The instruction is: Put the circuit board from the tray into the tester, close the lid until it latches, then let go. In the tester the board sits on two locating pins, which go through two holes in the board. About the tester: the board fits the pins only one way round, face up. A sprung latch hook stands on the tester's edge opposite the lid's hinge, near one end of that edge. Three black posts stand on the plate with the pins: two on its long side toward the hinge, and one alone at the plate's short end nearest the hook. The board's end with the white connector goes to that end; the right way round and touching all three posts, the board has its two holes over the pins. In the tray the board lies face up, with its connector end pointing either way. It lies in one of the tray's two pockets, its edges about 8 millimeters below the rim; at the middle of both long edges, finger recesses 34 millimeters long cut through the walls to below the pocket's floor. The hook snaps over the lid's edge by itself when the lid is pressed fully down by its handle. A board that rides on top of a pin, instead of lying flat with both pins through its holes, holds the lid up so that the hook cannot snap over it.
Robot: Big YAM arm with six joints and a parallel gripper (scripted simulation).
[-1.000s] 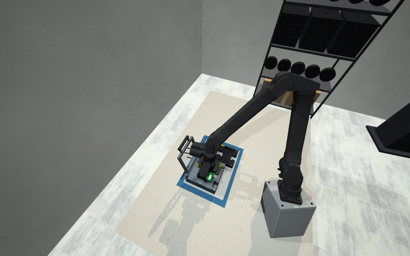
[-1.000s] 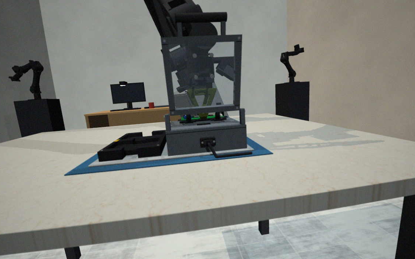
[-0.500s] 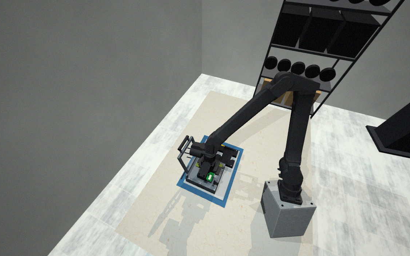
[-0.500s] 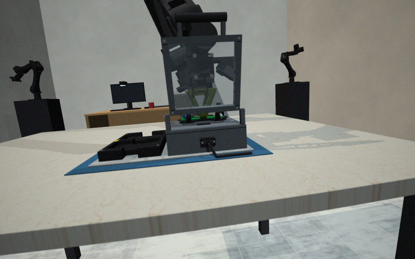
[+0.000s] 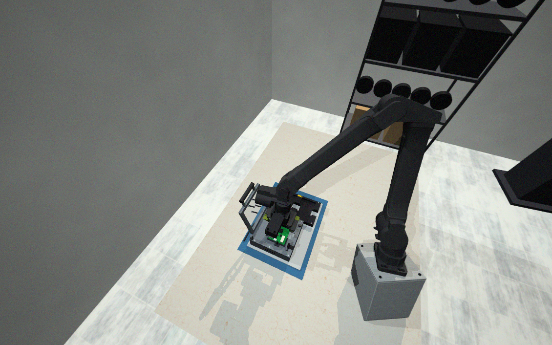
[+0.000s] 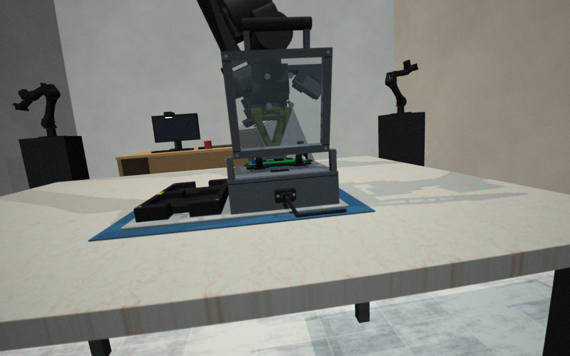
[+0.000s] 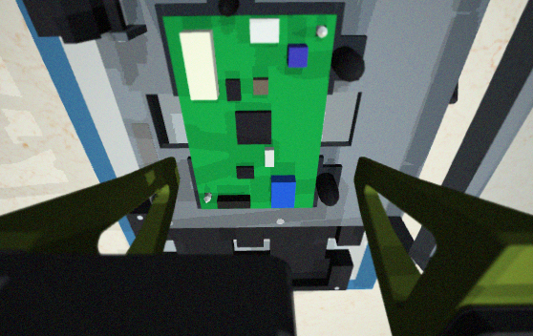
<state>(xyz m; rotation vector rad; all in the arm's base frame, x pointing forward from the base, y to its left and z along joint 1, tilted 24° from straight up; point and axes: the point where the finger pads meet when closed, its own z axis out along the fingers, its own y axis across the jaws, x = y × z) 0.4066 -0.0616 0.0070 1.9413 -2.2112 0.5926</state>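
Observation:
The green circuit board (image 5: 286,231) (image 6: 278,161) (image 7: 298,119) lies face up on the tester (image 6: 251,194) (image 7: 389,105), its white connector end toward the lone post (image 7: 228,6). Two silver pin tips show at its corners, upper right (image 7: 321,31) and lower left (image 7: 207,197); it looks flat. Two posts (image 7: 348,64) (image 7: 328,189) stand along its right edge. My gripper (image 6: 273,144) (image 7: 266,168) is open and empty above the board, a finger out past each long side. The lid (image 5: 246,223) (image 6: 326,101) stands open, handle (image 5: 246,192) (image 6: 276,23) on top. The hook (image 7: 133,32) is at upper left.
The black tray (image 6: 152,213) (image 7: 303,243) stands beside the tester, its visible pockets empty. Both stand on a blue-edged mat (image 5: 293,272) (image 6: 106,235). The upright lid is close beside my wrist. A cable (image 6: 318,213) leaves the tester's hinge side.

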